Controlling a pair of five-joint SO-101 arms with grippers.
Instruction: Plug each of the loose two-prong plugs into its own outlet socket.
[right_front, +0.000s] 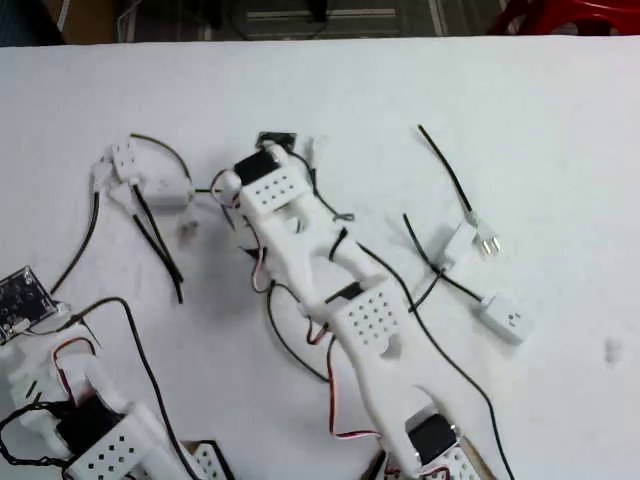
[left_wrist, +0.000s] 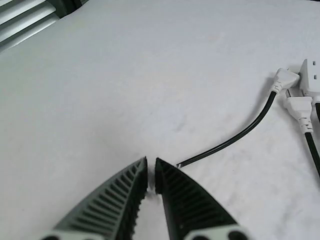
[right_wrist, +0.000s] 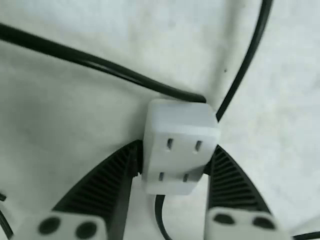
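The right claw is gripping a white socket on the table. The left claw is hanging closed, holding nothing.

Above table: left end effector, jaws nearly touching; plugs beside socket.
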